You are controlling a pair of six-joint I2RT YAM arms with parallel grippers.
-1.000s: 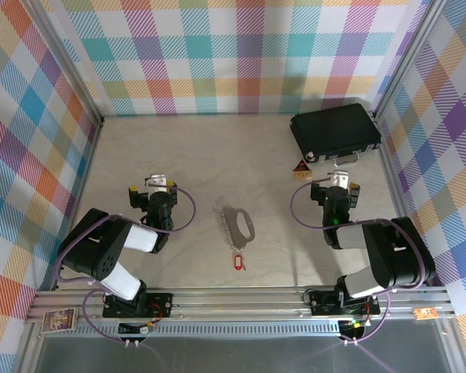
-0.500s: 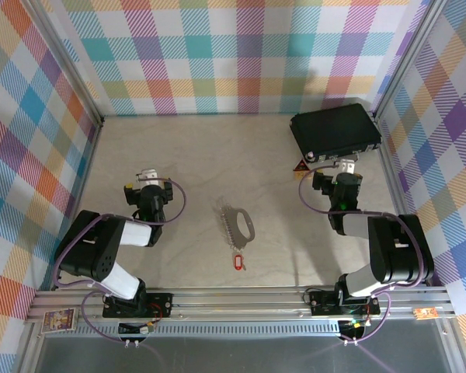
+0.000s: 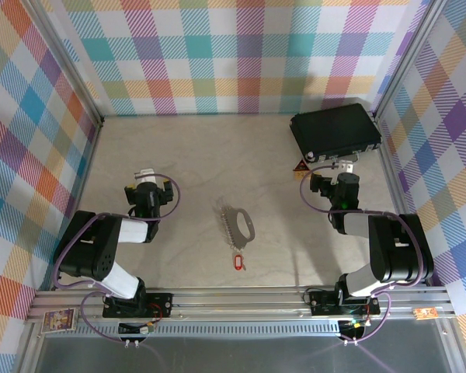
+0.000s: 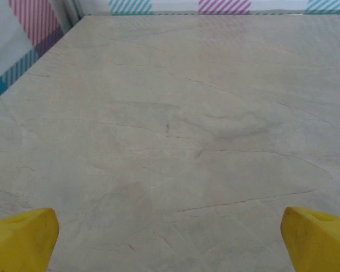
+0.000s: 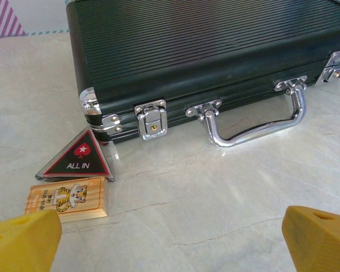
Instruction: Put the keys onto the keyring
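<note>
My right gripper (image 3: 343, 166) has crept closer to the ribbed black case (image 3: 335, 130), left gripper (image 3: 146, 174) forward too, both spread wide.

On pale marbled tabletop (image 5: 187, 198), black case (image 5: 215, 51) observed lying flat, ribbed lid uppermost, front side turned toward camera. Chrome latch (image 5: 151, 120) noted closed, left of chrome handle (image 5: 255, 116); handle folded down toward tabletop. Second latch (image 5: 335, 63) cut off at right edge. Black triangular marker (image 5: 77, 160), lettered "ALL IN" under red spade, located just before case's left corner, overlapping top edge of small wooden block (image 5: 68, 199) printed with tiger; contact between them not determinable. Jaws of right gripper (image 5: 170, 241) held wide apart; yellow fingertips (image 5: 22, 241) recorded at lower corners, bare tabletop between.
</note>
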